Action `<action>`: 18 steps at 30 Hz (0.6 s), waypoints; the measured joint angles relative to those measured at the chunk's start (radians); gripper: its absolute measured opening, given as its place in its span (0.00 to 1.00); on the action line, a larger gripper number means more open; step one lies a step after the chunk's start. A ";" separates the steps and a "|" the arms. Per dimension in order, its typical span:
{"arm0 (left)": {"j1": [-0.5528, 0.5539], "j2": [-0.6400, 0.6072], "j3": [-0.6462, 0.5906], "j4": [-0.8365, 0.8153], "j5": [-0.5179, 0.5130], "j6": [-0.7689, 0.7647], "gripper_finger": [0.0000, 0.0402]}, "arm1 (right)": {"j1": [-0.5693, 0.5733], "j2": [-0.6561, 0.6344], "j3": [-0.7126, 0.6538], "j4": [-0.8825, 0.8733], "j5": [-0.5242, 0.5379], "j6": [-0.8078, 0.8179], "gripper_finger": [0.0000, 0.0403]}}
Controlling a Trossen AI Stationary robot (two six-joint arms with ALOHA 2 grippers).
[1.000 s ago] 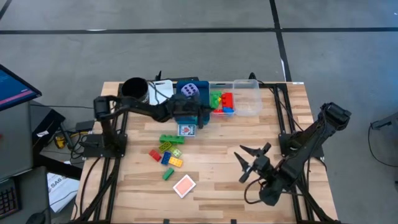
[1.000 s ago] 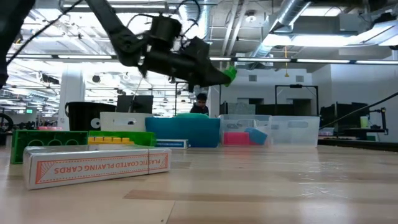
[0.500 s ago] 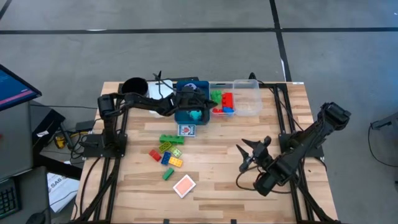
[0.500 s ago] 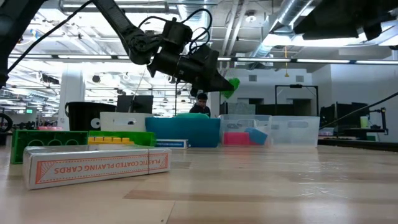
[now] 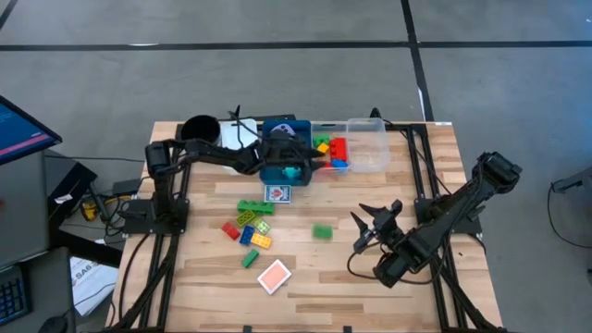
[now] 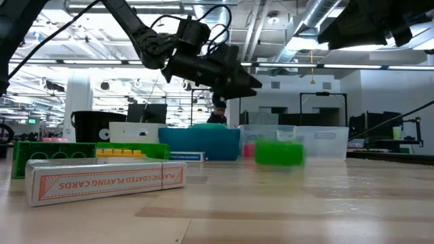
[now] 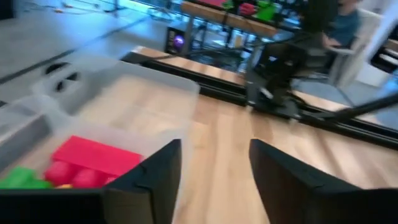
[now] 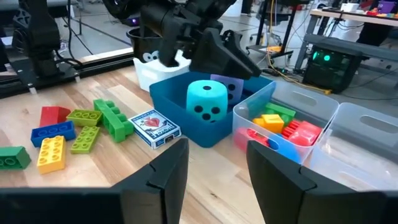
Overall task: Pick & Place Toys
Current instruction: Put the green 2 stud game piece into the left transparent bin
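Observation:
My left gripper hangs open and empty above the clear bin; it also shows in its own wrist view. A green brick shows blurred in the air above the table's middle, and in the low view in front of the bins. My right gripper is open and empty above the table just right of that brick. The cyan die and purple die sit in the blue bin. Several bricks lie at left centre.
The clear bin holds red, green, yellow and blue bricks. A blue card box lies before the blue bin, and a red-backed card box near the front edge. A black cup and a white bin stand far left.
My left gripper carried a green brick at its fingertips toward the far edge, over the bins, then let it go. The brick is falling above the table's middle, well short of the clear bin. My right arm has shifted slightly toward the far edge.

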 joint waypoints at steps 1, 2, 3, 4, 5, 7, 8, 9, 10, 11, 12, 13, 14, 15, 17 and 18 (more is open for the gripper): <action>-0.005 0.000 0.000 -0.004 0.025 0.000 0.48 | 0.000 0.000 0.000 0.000 0.000 0.000 0.39; -0.012 -0.003 0.000 -0.014 0.053 0.000 0.50 | 0.000 0.000 0.000 -0.001 0.000 0.000 0.39; -0.022 -0.008 0.000 -0.027 0.085 0.000 0.52 | 0.000 0.000 0.000 -0.003 0.000 0.000 0.39; -0.033 -0.012 0.000 -0.040 0.114 0.000 0.53 | 0.000 0.000 0.000 -0.003 -0.003 -0.007 0.39; -0.046 -0.020 0.000 -0.064 0.143 0.000 0.55 | 0.000 0.000 0.000 0.001 -0.021 -0.029 0.39; -0.075 -0.041 -0.003 -0.126 0.179 0.003 0.57 | 0.000 0.001 0.000 0.021 -0.080 -0.086 0.39; -0.091 -0.055 -0.003 -0.164 0.184 0.015 0.58 | 0.000 0.004 0.000 0.038 -0.111 -0.116 0.39; -0.109 -0.071 -0.003 -0.204 0.185 0.035 0.58 | 0.002 0.007 0.000 0.059 -0.139 -0.152 0.40; -0.126 -0.088 -0.003 -0.235 0.185 0.058 0.59 | 0.007 0.011 0.000 0.089 -0.160 -0.191 0.40; -0.145 -0.106 -0.003 -0.269 0.185 0.080 0.59 | 0.012 0.018 0.000 0.136 -0.179 -0.244 0.40; -0.166 -0.127 -0.003 -0.294 0.185 0.101 0.60 | 0.020 0.026 0.000 0.189 -0.201 -0.305 0.41; -0.186 -0.149 -0.003 -0.323 0.185 0.120 0.60 | 0.028 0.033 0.000 0.241 -0.225 -0.369 0.42; -0.205 -0.168 -0.003 -0.341 0.186 0.140 0.59 | 0.038 0.041 0.000 0.305 -0.244 -0.427 0.43; -0.224 -0.192 -0.003 -0.363 0.185 0.158 0.59 | 0.045 0.052 0.000 0.380 -0.264 -0.480 0.44; -0.258 -0.236 -0.003 -0.397 0.182 0.183 0.59 | 0.058 0.077 0.001 0.511 -0.288 -0.565 0.46; -0.275 -0.258 -0.003 -0.413 0.172 0.188 0.58 | 0.063 0.095 0.001 0.582 -0.289 -0.592 0.47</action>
